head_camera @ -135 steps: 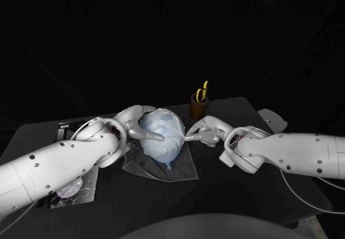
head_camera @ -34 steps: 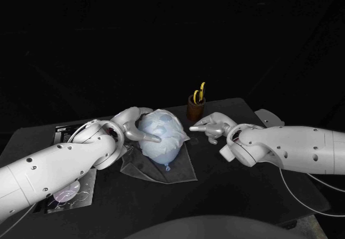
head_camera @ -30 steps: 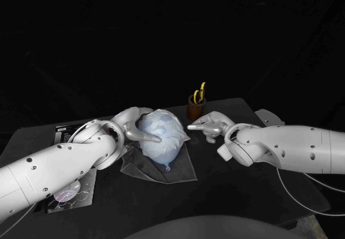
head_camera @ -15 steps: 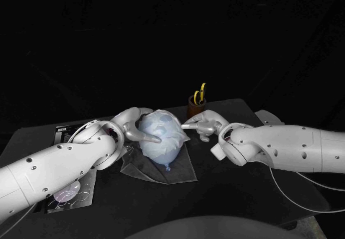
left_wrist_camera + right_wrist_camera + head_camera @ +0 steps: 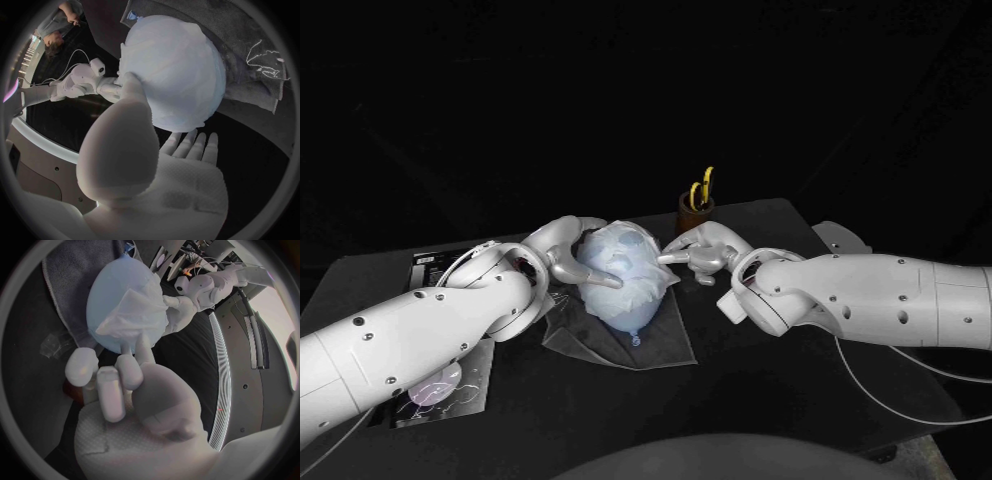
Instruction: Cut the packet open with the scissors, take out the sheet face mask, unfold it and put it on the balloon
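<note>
Dark walls close round a black table point(image 5: 776, 400). Just beyond the right hand point(image 5: 697, 252) stands a brown cup point(image 5: 694, 218) with yellow-handled scissors point(image 5: 705, 187) upright in it, handles up. Between the two hands a pale blue balloon point(image 5: 626, 300) lies on a grey cloth point(image 5: 658, 345), its knot toward the robot. The white sheet face mask point(image 5: 617, 250) is draped over the balloon's upper part, wrinkled, with a loose fold on the right hand's side. A dark printed packet point(image 5: 442, 383) lies flat beneath the left forearm, well behind the left hand point(image 5: 563, 250).

The left hand cups the balloon: its thumb presses on one side and its other fingers stretch flat along the far side beneath it, so the balloon is held between them. The right hand reaches in from the opposite side. One finger point(image 5: 144, 352) is stretched out to touch the mask's loose fold, and the others are bent in nearer the palm. Whether it pinches the mask I cannot tell.
</note>
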### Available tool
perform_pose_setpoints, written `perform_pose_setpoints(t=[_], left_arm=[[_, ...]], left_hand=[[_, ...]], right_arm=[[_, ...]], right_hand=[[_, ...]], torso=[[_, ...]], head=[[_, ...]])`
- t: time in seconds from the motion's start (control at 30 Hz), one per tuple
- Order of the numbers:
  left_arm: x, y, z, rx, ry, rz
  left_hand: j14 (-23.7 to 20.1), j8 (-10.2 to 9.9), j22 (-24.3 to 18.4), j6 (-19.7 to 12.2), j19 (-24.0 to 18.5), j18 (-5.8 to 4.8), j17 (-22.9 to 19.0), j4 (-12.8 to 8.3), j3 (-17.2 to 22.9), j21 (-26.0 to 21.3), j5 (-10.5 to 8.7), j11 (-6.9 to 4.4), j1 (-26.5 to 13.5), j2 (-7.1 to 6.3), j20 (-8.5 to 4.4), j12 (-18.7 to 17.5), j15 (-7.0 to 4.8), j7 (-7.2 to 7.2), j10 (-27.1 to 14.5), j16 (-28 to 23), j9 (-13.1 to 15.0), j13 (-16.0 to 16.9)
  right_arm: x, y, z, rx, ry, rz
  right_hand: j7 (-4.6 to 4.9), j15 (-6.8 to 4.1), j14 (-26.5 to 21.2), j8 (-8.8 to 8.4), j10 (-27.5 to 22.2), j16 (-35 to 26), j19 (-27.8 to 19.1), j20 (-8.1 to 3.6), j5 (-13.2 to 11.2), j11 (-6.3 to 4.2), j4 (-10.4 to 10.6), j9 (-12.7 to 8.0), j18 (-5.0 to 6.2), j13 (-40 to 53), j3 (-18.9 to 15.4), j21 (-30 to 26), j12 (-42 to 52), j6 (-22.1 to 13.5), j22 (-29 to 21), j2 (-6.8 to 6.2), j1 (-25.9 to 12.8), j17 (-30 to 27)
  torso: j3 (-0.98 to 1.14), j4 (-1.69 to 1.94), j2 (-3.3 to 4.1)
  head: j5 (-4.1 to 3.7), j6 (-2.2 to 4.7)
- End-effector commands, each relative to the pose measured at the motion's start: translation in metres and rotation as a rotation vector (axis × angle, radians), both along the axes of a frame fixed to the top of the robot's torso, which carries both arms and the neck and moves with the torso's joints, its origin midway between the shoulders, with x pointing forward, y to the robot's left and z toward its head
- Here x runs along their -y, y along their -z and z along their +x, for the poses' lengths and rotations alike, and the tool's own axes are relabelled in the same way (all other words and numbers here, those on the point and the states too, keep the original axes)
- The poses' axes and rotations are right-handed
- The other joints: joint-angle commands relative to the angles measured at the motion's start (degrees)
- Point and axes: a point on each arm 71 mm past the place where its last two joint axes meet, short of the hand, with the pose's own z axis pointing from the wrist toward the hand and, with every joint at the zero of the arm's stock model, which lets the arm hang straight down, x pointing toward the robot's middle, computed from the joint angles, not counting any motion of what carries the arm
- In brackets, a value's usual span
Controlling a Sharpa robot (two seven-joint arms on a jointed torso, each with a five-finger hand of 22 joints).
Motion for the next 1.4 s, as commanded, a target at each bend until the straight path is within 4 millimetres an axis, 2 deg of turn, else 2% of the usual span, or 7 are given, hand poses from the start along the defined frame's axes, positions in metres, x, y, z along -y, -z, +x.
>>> perform_pose_setpoints(t=[0.03, 0.13, 0.33, 0.9, 1.4], left_arm=[[0.003, 0.0, -0.001, -0.007, 0.015, -0.002], [0.003, 0.0, -0.001, -0.007, 0.016, -0.003], [0.003, 0.0, -0.001, -0.009, 0.017, -0.004], [0.002, 0.0, -0.001, -0.012, 0.016, -0.004], [0.001, 0.001, 0.0, -0.012, 0.011, -0.001]], left_hand=[[0.39, 0.39, 0.09, 0.29, 0.44, 0.47, 0.1, -0.04, -0.11, 0.27, 0.2, -0.27, 0.62, 0.12, 0.09, -0.19, 0.05, 7.52, 0.0, 0.21, 0.07, 0.03], [0.39, 0.39, 0.09, 0.29, 0.44, 0.47, 0.1, -0.04, -0.11, 0.27, 0.2, -0.27, 0.62, 0.12, 0.09, -0.19, 0.05, 7.52, 0.0, 0.21, 0.07, 0.03], [0.39, 0.39, 0.09, 0.29, 0.44, 0.47, 0.1, -0.04, -0.11, 0.27, 0.2, -0.27, 0.62, 0.12, 0.09, -0.19, 0.05, 7.52, 0.0, 0.21, 0.07, 0.03], [0.45, 0.38, 0.1, 0.21, 0.47, 0.61, 0.11, -0.04, -0.11, 0.29, 0.21, -0.24, 0.77, 0.13, 0.07, -0.19, 0.08, 7.55, -0.07, 0.22, 0.06, 0.02], [0.48, 0.36, 0.11, 0.09, 0.45, 0.7, 0.13, -0.04, -0.12, 0.3, 0.21, -0.23, 0.89, 0.13, 0.09, -0.21, 0.08, 7.56, -0.19, 0.22, 0.03, 0.01]], right_arm=[[-0.005, -0.003, 0.0, 0.048, -0.021, -0.055], [-0.005, -0.003, 0.001, 0.062, -0.004, -0.08], [-0.004, -0.004, 0.003, 0.092, 0.029, -0.108], [0.003, -0.01, -0.004, 0.122, 0.048, -0.105], [0.027, -0.009, -0.005, 0.095, 0.086, -0.127]], right_hand=[[-0.86, -1.24, 6.29, 1.0, 7.25, 0.3, 0.73, -0.25, -0.25, -2.97, -1.27, 0.44, -0.49, 21.19, -0.04, 0.65, 20.32, 2.05, 0.64, 0.65, 1.71, 15.05], [-1.87, -2.01, 6.29, 1.95, 7.57, 0.3, 1.29, -0.76, -0.24, -3.86, -2.65, 0.88, -0.64, 21.63, 1.1, 1.27, 20.95, 4.02, 1.3, 0.77, 2.97, 15.05], [-3.11, -3.1, 6.29, 3.37, 8.09, 0.3, 2.39, -1.71, -0.22, -5.02, -4.82, 1.66, -0.98, 22.42, 4.01, 2.47, 22.06, 6.33, 2.59, 0.78, 4.41, 15.05], [-3.65, -3.63, 6.29, 5.45, 8.09, 0.3, 2.94, -2.39, -0.24, -5.55, -7.52, 3.67, -1.18, 22.42, 6.5, 3.09, 22.06, 6.83, 3.43, 0.79, 2.46, 15.05], [-4.66, -4.36, 6.29, 8.31, 8.01, 0.3, 2.17, -2.81, -0.26, -6.41, -10.45, 7.83, -0.96, 22.29, 7.16, 2.09, 21.86, 6.07, 2.9, 0.74, -1.92, 15.05]], torso=[[-0.01, 0.0, -0.06], [0.0, 0.01, -0.03], [0.0, 0.02, 0.02], [0.01, -0.06, -0.06], [0.02, -0.04, -0.05]], head=[[-0.08, 0.0], [-0.06, -0.02], [-0.1, -0.11], [-0.08, -0.34], [-0.23, -0.27]])
